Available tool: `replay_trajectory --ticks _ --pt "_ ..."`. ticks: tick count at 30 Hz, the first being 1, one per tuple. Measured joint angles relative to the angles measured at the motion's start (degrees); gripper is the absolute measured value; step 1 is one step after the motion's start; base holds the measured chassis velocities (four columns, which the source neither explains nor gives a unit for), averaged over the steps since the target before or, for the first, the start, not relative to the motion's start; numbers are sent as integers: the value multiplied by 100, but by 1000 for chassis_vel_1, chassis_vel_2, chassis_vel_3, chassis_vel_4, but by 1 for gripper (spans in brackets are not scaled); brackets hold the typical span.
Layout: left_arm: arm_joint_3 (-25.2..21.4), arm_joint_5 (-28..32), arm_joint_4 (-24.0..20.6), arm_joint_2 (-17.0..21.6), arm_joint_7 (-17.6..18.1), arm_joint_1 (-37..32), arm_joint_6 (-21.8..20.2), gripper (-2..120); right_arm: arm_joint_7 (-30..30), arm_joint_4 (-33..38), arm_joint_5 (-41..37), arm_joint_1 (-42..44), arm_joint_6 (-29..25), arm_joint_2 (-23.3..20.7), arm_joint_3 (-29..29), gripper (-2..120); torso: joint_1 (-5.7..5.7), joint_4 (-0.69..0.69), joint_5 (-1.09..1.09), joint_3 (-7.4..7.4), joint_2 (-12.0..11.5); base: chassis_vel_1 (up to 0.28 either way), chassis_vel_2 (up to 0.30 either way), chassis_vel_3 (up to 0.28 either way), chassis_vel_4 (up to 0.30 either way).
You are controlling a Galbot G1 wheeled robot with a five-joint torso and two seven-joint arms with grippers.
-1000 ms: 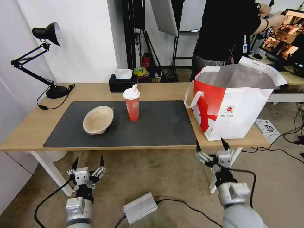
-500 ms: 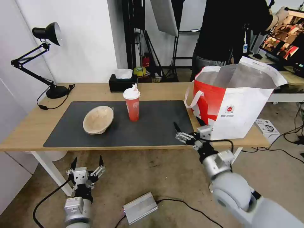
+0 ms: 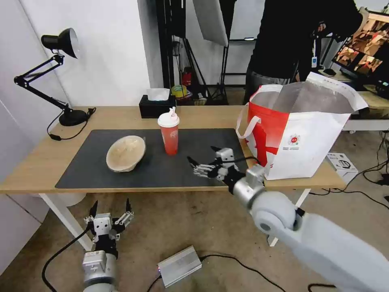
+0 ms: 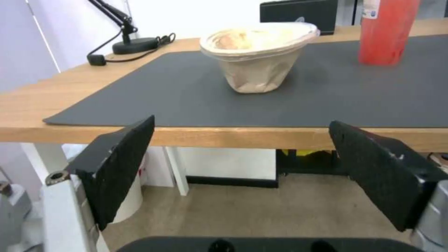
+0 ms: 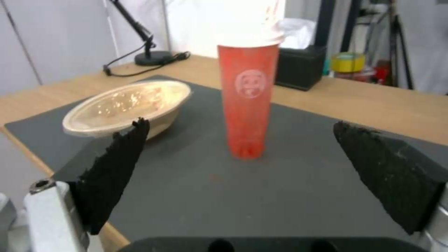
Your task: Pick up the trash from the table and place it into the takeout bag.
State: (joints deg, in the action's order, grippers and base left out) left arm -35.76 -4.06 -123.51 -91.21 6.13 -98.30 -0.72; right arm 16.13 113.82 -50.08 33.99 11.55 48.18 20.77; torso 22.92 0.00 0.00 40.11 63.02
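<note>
**Fingers spread on both grippers; cup and bowl on the mat**

Fingers of the right gripper (image 3: 202,156) are held spread apart, with nothing pinched between them. The gripper is seen just right of centre in the head view, above the near right part of the dark grey mat (image 3: 121,176), with its arm running down to the lower right corner of the frame. In the right wrist view, the two black fingertips (image 5: 117,168) are placed at the lower left and lower right, and the tall red cup (image 5: 247,105) is framed in the gap between them, well apart from both.

The left gripper (image 3: 110,206) is found at the lower left of the head view, below the front edge of the table (image 3: 36,162). Its fingers (image 4: 121,164) are likewise spread and nothing is held.

The cup, with its white lid, is stood upright on the mat slightly left of the frame's centre. The shallow beige bowl (image 3: 125,153) is set on the mat to the left of the cup, tilted, and apart from it. The takeout bag (image 3: 300,138) is stood on the right end of the tabletop, beside the mat's right edge, its top open and its silver lining exposed.

A black tissue box (image 3: 157,106) is placed at the far edge of the table behind the cup, and a black desk lamp (image 3: 60,42) is seen at the upper left.
</note>
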Motion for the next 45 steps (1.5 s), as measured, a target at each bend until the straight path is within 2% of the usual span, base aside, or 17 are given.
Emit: replay_trajectory --ticks 9,30,45 --pt "-19 4 8 -2 11 0 -2 100 -101 -557 -26 -460 34 386 421 100 0 0 0 0 0 0 0 0 0" --pt "-140 110 26 8 32 27 -2 100 -41 -2198 4 -837 -12 1385 135 100 0 0 0 0 1 0 0 0 0" --pt "-177 136 60 0 39 77 8 100 -80 -2677 21 -1036 -158 1778 365 100 0 0 0 -1 1 0 0 0 0"
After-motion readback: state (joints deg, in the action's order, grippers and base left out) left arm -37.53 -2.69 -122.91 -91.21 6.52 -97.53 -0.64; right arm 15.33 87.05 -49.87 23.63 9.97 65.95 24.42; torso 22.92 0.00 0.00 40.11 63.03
